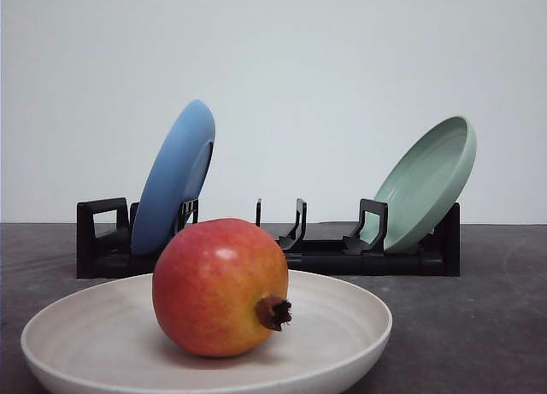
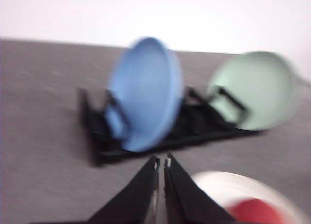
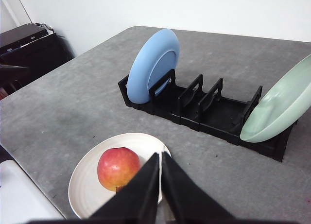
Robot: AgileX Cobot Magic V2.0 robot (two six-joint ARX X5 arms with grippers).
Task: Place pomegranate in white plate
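You've got the pomegranate (image 1: 220, 287) sitting inside the white plate (image 1: 342, 364) on the table (image 1: 479, 326), calyx pointing right in the front view. Behind it, the black rack (image 1: 325, 255) holds the blue plate (image 1: 175, 179) at its left end and the green plate (image 1: 427, 182) at its right end, both on edge and tilted. Left gripper (image 2: 161, 163) is pinched together, holding nothing, above the table near the white plate; that view is blurred. Right gripper (image 3: 160, 158) is also closed up and empty, high above the table
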